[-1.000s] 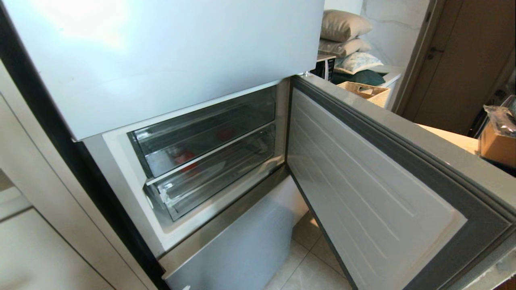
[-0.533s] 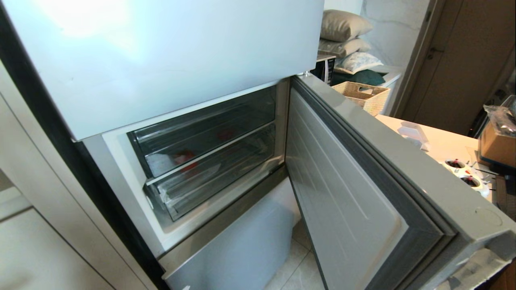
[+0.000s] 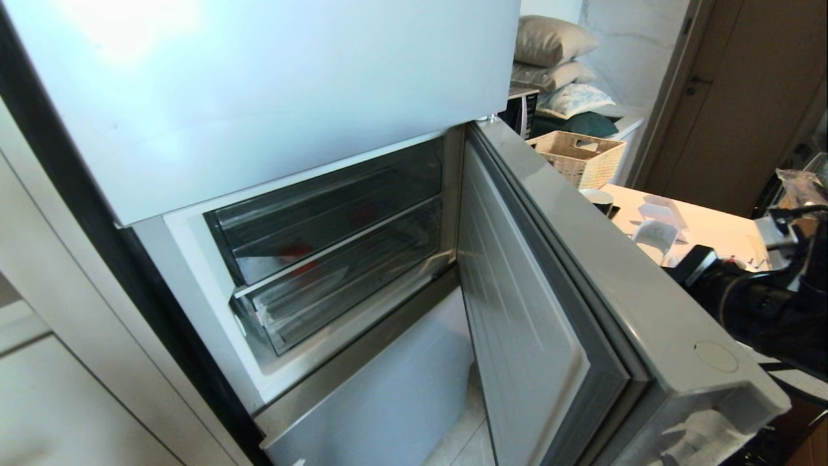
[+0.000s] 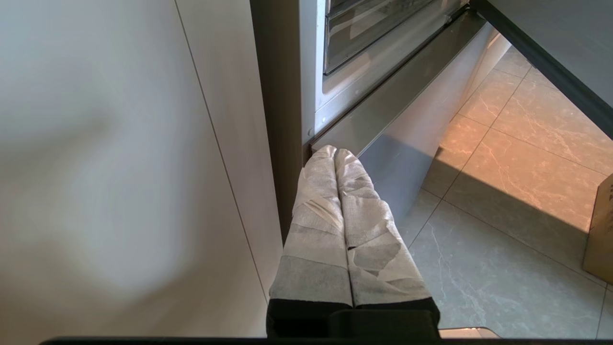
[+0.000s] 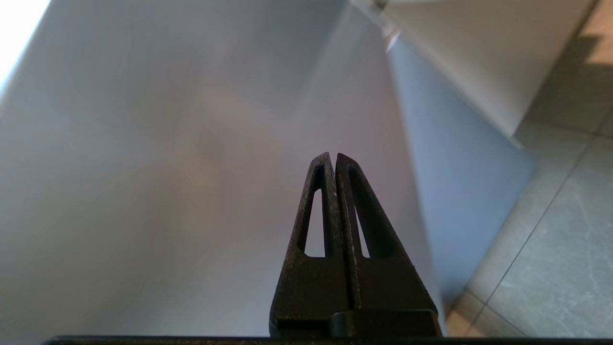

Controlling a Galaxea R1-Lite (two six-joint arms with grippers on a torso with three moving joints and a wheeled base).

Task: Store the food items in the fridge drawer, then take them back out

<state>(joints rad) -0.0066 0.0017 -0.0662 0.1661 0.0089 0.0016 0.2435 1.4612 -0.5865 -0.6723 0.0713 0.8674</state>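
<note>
Fridge compartment door stands ajar, swung out on the right side of the opening, its ribbed white inner face toward the cavity. Inside the cavity two clear drawers sit pushed in, one above the other. The lower one, the fridge drawer, shows white tape at its front left corner. Food items: red patches seen through the clear front of the upper drawer, one near its front left, a second fainter one further right and back; shapes too blurred through the plastic to make out more, and which drawer floor they rest on cannot be told for certain. Right arm is in the head view at the right edge, behind the outer face of the door, dark housing only. Right gripper: black fingers pressed together, empty, tips close before the smooth silver-blue outer panel of the door; contact cannot be judged. Left gripper: tape-wrapped fingers pressed together, empty, hanging low beside the cabinet wall at the fridge's lower left corner, above the tiled floor. Background: wicker basket, pillows, a pale table with small white objects.
</note>
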